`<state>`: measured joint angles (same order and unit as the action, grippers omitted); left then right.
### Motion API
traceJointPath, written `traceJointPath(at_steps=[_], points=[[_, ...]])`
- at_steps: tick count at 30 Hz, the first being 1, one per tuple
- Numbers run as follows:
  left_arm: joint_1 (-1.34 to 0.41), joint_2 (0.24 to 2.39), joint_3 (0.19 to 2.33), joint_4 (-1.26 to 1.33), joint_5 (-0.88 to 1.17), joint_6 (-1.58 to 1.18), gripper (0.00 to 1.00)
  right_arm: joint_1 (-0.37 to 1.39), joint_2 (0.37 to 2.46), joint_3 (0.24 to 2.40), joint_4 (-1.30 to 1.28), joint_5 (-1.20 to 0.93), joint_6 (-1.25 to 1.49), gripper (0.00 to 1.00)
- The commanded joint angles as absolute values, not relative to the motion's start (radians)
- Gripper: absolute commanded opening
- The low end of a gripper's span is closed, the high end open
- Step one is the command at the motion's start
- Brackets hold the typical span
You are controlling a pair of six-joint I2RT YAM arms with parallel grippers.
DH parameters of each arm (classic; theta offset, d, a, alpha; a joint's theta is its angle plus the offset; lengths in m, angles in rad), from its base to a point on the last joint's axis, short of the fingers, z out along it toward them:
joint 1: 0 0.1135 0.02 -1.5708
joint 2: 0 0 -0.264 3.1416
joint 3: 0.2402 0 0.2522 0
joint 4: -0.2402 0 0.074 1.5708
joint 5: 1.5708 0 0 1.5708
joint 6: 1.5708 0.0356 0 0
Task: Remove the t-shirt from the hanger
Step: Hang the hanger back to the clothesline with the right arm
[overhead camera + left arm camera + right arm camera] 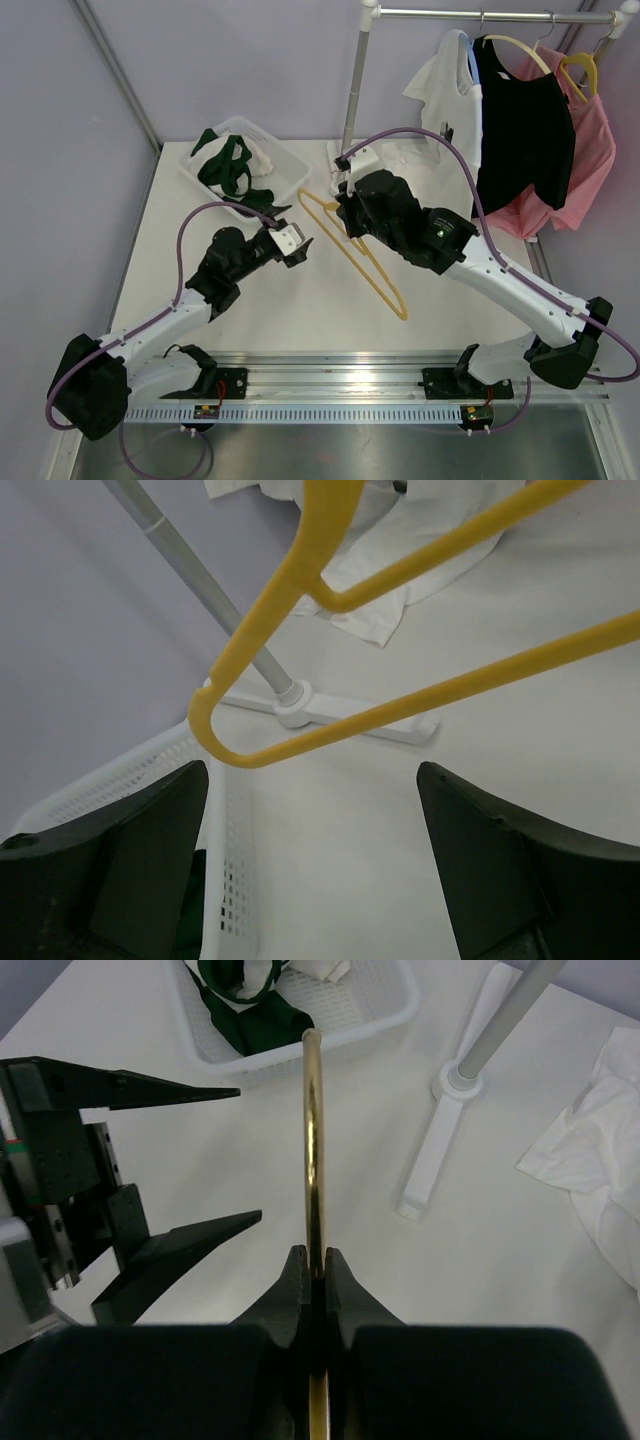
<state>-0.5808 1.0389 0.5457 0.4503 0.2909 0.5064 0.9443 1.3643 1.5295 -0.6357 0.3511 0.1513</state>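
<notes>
White tabletop (300, 330) carries the work. The right gripper (312, 1265) is clamped on one bare yellow hanger (365, 262), raised at that end, probably so that the left gripper can take it. The left gripper (300, 243) gapes empty beside it. One white t-shirt (600, 1150) lies crumpled near the rack's foot (440, 1150), off the hanger. Three garments hang on the rail (480, 14), and one basket (275, 160) sits at the far left.

We see a white basket (278, 146) holding green clothes (225, 170) at the table's (300, 310) far left. A black shirt (525, 130) and a pink shirt (590, 160) hang on the rack (357, 80).
</notes>
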Motion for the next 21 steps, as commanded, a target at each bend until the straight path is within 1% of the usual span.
traceJointPath(at_steps=[1, 3, 7, 9, 12, 17, 21], points=[[-0.589, 1.069, 0.578, 0.563, 0.206, 0.601, 0.84, 0.956, 1.295, 1.523, -0.626, 0.289, 0.156, 0.00], [-0.589, 1.071, 0.568, 0.596, 0.193, 0.612, 0.84, 0.959, 1.284, 1.513, -0.627, 0.243, 0.146, 0.00], [-0.592, 1.052, 0.519, 0.707, 0.120, 0.629, 0.86, 0.962, 1.278, 1.506, -0.644, 0.264, 0.155, 0.00], [-0.592, 1.036, 0.497, 0.732, 0.120, 0.646, 0.86, 0.962, 1.282, 1.506, -0.658, 0.259, 0.155, 0.00], [-0.592, 1.022, 0.474, 0.758, 0.147, 0.652, 0.86, 0.965, 1.287, 1.506, -0.663, 0.232, 0.146, 0.00], [-0.595, 1.005, 0.434, 0.802, 0.216, 0.686, 0.82, 0.968, 1.293, 1.511, -0.663, 0.222, 0.141, 0.00], [-0.600, 1.005, 0.449, 0.740, 0.288, 0.689, 0.82, 0.969, 1.298, 1.511, -0.654, 0.187, 0.132, 0.00]])
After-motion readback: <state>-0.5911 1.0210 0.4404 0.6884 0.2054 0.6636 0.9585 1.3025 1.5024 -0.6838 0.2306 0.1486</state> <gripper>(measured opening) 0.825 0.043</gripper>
